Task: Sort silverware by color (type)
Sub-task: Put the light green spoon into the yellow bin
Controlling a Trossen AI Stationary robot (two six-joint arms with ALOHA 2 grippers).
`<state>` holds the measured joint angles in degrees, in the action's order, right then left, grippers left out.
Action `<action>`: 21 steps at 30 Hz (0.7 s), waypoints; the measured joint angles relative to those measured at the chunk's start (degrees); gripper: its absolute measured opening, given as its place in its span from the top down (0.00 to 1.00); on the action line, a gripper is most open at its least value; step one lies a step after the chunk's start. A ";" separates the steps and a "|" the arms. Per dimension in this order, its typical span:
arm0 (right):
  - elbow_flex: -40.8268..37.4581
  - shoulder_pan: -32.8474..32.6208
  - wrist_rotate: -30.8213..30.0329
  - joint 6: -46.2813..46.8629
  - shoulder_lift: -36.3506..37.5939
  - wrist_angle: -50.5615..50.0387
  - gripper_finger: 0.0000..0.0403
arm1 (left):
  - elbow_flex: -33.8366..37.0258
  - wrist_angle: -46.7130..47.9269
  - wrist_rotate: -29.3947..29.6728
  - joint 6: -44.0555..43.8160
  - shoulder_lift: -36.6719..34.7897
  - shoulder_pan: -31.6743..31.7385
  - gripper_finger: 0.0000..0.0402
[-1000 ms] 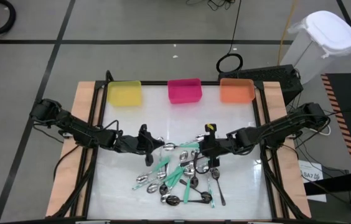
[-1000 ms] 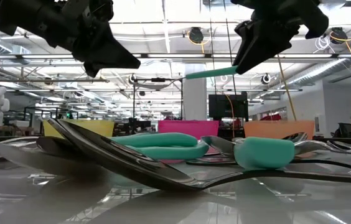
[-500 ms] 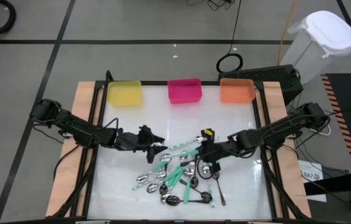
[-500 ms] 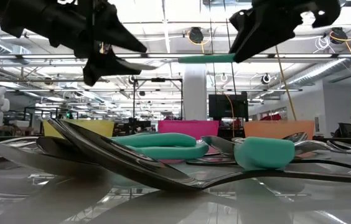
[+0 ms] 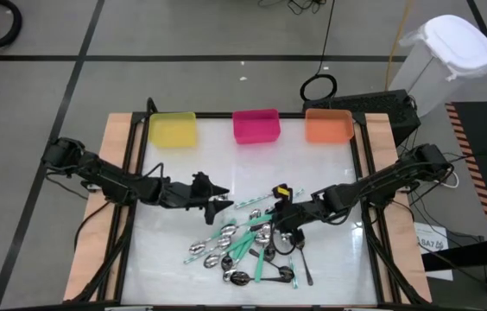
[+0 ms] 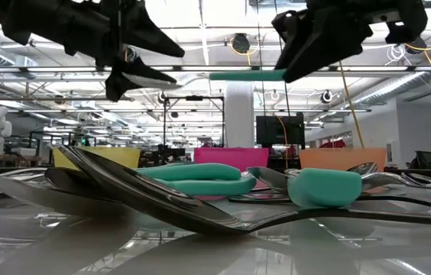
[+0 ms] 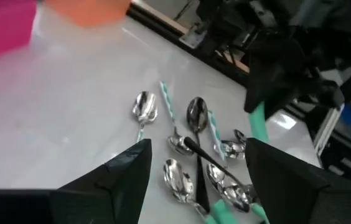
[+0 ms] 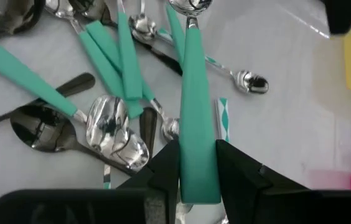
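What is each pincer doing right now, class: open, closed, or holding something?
Left pincer: open, holding nothing, above the spoon pile.
Right pincer: closed on a teal-handled spoon, lifted over the pile.

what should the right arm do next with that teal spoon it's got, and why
Probably hold it out for the open left pincer to take. The right pincer is shut on a teal-handled spoon, lifted above the pile of spoons, while the yellow bin, pink bin and orange bin sit along the far edge. Which bin takes teal isn't shown.
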<state>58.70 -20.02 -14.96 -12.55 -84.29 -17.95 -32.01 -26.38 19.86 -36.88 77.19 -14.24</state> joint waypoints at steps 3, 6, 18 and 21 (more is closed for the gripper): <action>0.00 -0.10 0.00 -1.38 0.00 1.01 0.80 | 0.00 -0.10 -4.07 -0.91 0.34 0.31 0.35; 0.00 -0.10 0.00 -2.93 0.02 1.22 0.80 | 0.04 0.18 -5.68 -1.41 1.36 0.32 0.35; 0.00 -0.10 -0.13 -5.09 0.02 3.18 0.80 | -0.02 -4.90 -13.88 -1.87 4.83 0.35 0.35; 0.00 -0.10 -0.14 -5.13 0.02 3.15 0.80 | -0.79 -5.19 -16.19 -2.32 6.14 0.35 0.35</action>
<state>58.70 -20.12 -15.10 -17.67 -84.27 -14.80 -32.80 -31.56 3.68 -39.20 83.33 -13.89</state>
